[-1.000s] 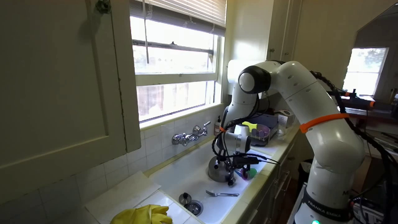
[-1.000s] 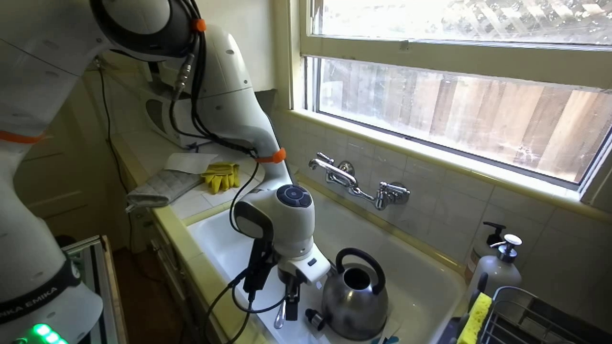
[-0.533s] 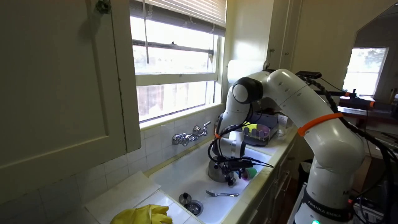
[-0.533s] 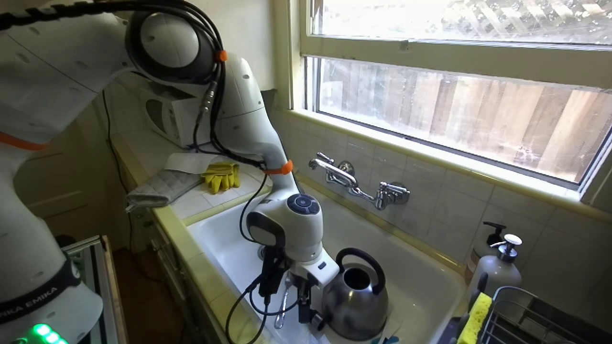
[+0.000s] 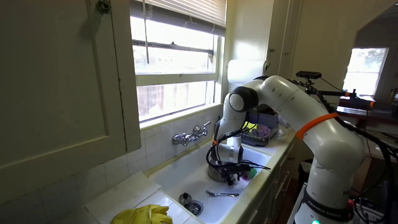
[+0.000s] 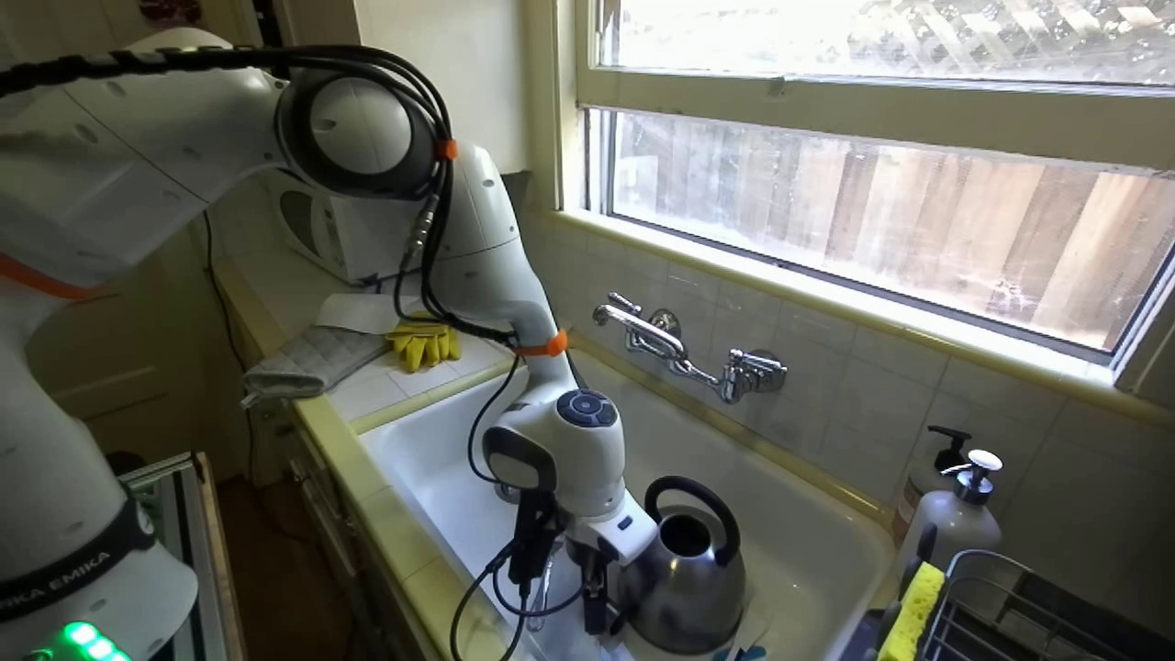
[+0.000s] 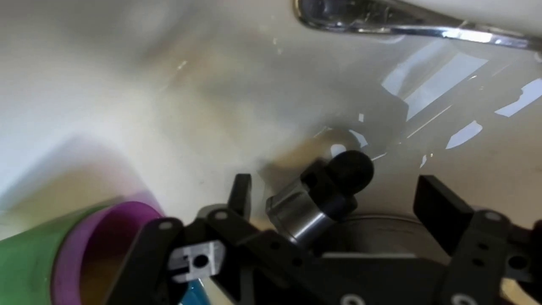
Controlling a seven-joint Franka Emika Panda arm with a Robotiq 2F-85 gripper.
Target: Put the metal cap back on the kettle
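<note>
Presently, in the wrist view, the claw (image 7: pixel 340 199) is spread wide above the white sink (image 7: pixel 203 140), with nothing in its grip. Its black fingers (image 7: pixel 440 212) stand on either side of the metal cap (image 7: pixel 296 212), a short cylinder with a black knob, lying on its side on the sink floor. A green and purple cup (image 7: pixel 65 262) lies near one finger, and the end of a fork (image 7: pixel 372 17) shows at the top edge.

In an exterior view, the kettle (image 6: pixel 684 597) stands upright in the sink, just beside the claw, its dark handle (image 6: pixel 715 507) arched over an open round mouth. Yellow gloves (image 6: pixel 424 341) lie on the worktop (image 6: pixel 367 397).

In an exterior view, the arm (image 5: pixel 298 102) hides part of the kettle; a small metal piece (image 5: pixel 185 198) sits beside the drain (image 5: pixel 193 207).
</note>
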